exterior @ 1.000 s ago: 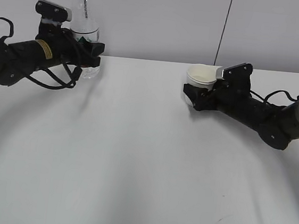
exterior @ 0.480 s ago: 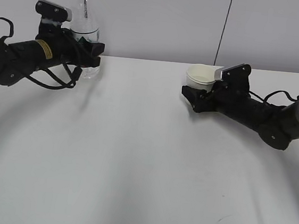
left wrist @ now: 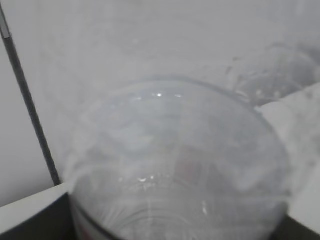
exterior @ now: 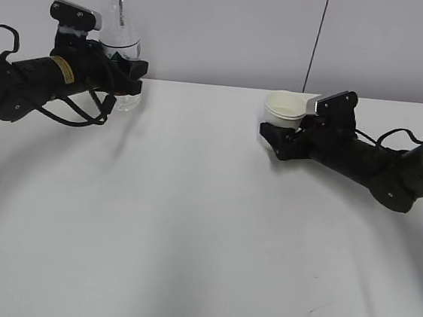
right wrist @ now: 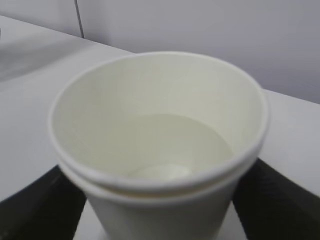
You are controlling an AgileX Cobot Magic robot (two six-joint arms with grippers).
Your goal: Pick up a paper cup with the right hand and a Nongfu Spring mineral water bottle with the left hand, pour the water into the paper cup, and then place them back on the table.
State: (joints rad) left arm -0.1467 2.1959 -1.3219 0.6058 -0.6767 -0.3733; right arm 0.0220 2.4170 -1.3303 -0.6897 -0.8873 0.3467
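We can read no writing on the Nongfu Spring mineral water bottle (exterior: 121, 43); only a red ring at its neck and a strip of label show (the left wrist view is a blur of clear plastic). It stands upright, long axis vertical, at the desk's (exterior: 189, 224) far left edge, the left tool (exterior: 133, 76) closed about its lower body. The paper cup (exterior: 283, 110) sits upright, mouth up, water inside, between the widely parted jaws of the right tool (exterior: 273, 136).
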